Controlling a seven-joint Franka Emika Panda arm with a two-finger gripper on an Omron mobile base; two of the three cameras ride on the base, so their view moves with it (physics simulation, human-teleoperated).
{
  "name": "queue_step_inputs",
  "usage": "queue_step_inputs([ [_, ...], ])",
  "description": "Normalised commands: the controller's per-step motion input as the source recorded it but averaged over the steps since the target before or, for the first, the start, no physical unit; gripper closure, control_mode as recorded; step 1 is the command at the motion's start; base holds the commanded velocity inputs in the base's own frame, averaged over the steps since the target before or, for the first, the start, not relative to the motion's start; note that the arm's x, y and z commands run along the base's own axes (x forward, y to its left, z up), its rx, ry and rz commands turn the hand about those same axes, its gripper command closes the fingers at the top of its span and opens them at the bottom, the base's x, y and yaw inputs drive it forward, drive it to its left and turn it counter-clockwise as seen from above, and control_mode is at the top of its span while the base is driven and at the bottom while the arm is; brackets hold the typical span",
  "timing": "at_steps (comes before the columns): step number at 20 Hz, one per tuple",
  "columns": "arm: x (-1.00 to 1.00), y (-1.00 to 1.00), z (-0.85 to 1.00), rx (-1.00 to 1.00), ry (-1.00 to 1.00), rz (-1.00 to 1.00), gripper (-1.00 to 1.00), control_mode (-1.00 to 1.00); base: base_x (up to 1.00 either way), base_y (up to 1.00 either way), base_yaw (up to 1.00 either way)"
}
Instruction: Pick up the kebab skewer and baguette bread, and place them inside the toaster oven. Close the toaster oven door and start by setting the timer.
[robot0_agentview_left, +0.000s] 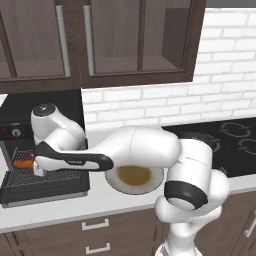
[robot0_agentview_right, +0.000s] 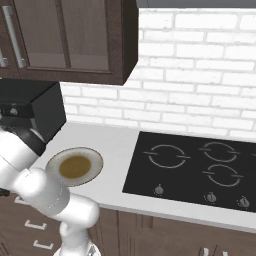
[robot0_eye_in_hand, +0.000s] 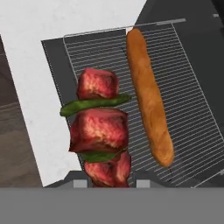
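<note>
Overhead, dark cabinets (robot0_agentview_right: 70, 40); white countertop (robot0_agentview_right: 117, 145)

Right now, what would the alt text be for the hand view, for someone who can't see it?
A kebab skewer of red meat chunks and green pepper, held in the shut gripper, hangs over the toaster oven's wire rack. The baguette bread already lies on that rack beside it.

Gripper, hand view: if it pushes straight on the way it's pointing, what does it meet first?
Most likely the wire rack of the toaster oven: the gripper, shut on the kebab skewer, points at it beside the baguette bread. Depth is unclear.
</note>
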Motion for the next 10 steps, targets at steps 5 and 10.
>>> queue_step_inputs([
  [5, 0.21, 0.0, -0.01, -0.05, 0.03, 0.17, 1.0, -1.0, 0.0, 0.0, 0.0],
  [10, 0.3, 0.0, -0.1, -0.02, 0.0, 0.06, 1.0, -1.0, 0.0, 0.0, 0.0],
])
